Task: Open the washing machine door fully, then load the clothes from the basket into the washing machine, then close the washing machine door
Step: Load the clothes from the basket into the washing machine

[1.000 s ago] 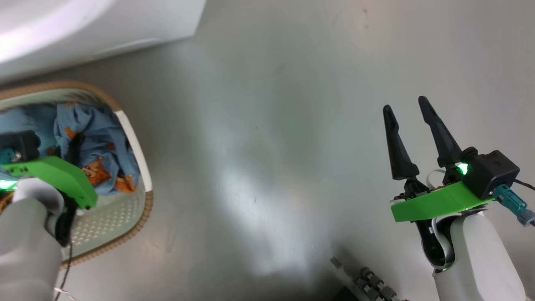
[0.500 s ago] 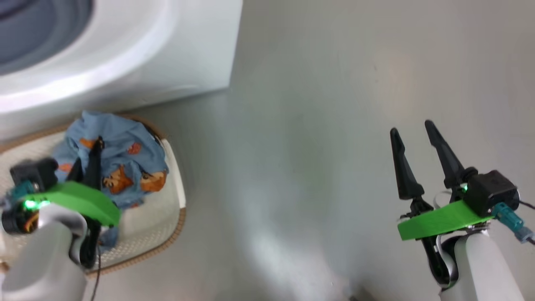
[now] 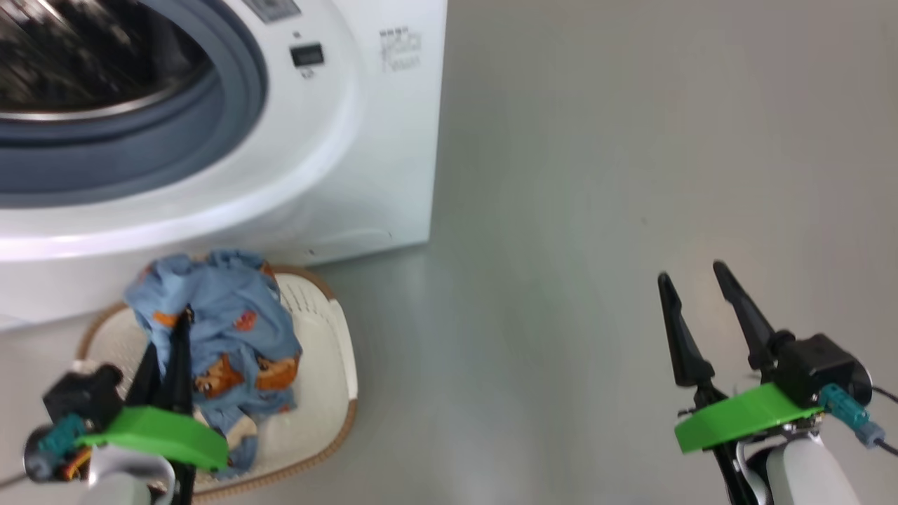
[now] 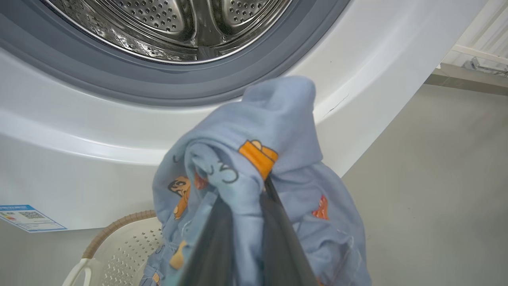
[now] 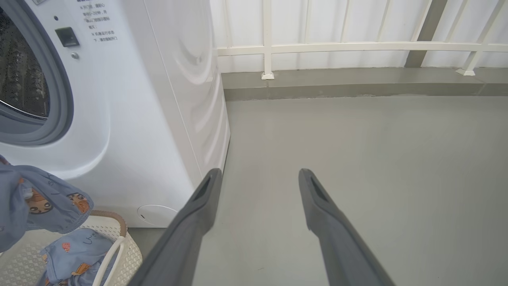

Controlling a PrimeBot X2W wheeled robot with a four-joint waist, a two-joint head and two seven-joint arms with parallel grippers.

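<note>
Okay, since a second ago the head camera has tilted up, so more of the washing machine [image 3: 365, 161] front and its open mouth is in view; that shift is the camera, not the things. The real change: the left gripper [image 3: 172, 330], down in the basket [image 3: 337, 365] back then, now has a bunch of the clothes [image 3: 217, 315] lifted above it, fingers pinched narrow on the blue bear fabric just below the machine's grey seal [image 3: 231, 119]. More bear fabric lies in the basket, which sits close against the machine's front base. The right gripper [image 3: 691, 271] has its fingers spread wide, holding nothing, well right of the machine over bare floor [image 3: 596, 175]. There is open room there out to a white railing [image 5: 357, 47] past the machine's right side. A blue label [image 4: 27, 216] sits low on the machine front, print too small to read. The lettering beside the small dark window [image 3: 306, 54] is also unreadable.
</note>
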